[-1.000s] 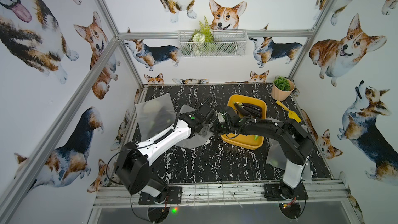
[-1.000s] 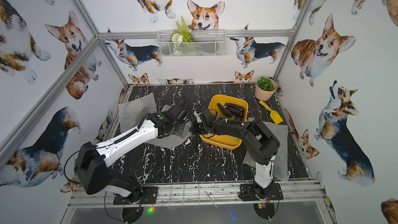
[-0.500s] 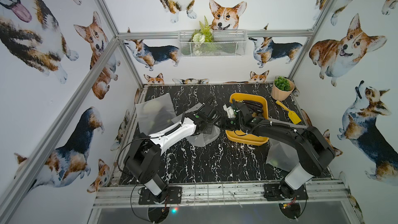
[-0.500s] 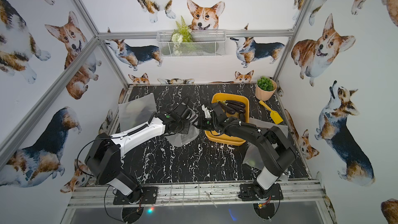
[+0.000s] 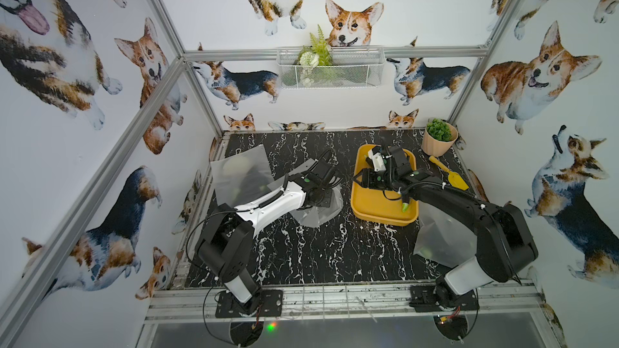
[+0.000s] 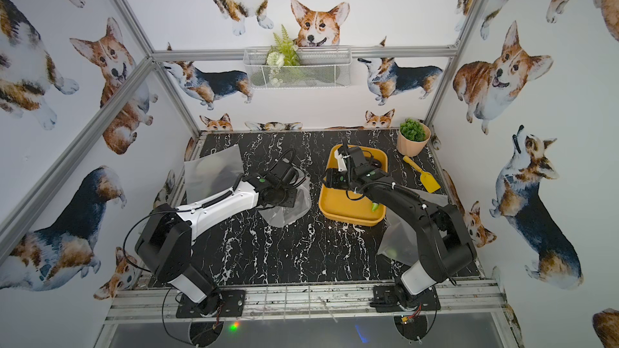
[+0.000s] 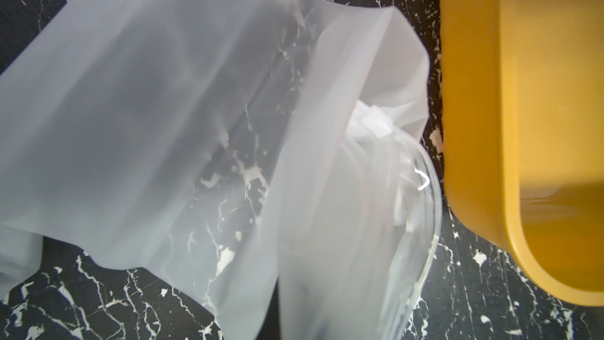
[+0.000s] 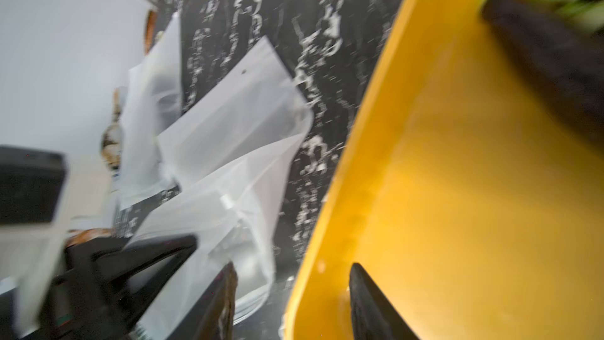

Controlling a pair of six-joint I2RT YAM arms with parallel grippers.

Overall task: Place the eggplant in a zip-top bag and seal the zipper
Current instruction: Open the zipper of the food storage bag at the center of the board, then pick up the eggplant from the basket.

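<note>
1. Plainly, we see the left pincer (image 5: 322, 195) closed on the frosted zip-top bag (image 7: 163, 109), holding part of it raised off the counter (image 5: 318, 256), just beside the yellow tray (image 5: 378, 202).
2. We find the right pincer (image 8: 292, 292) moderately wide and empty, its fingers straddling the tray wall on the bag's side.
3. We spot the eggplant (image 8: 549, 47), dark with a green cap, lying inside the tray, apart from both pincers and outside the bag.
4. We note two spare bags (image 5: 241, 175) flat on the counter.
</note>
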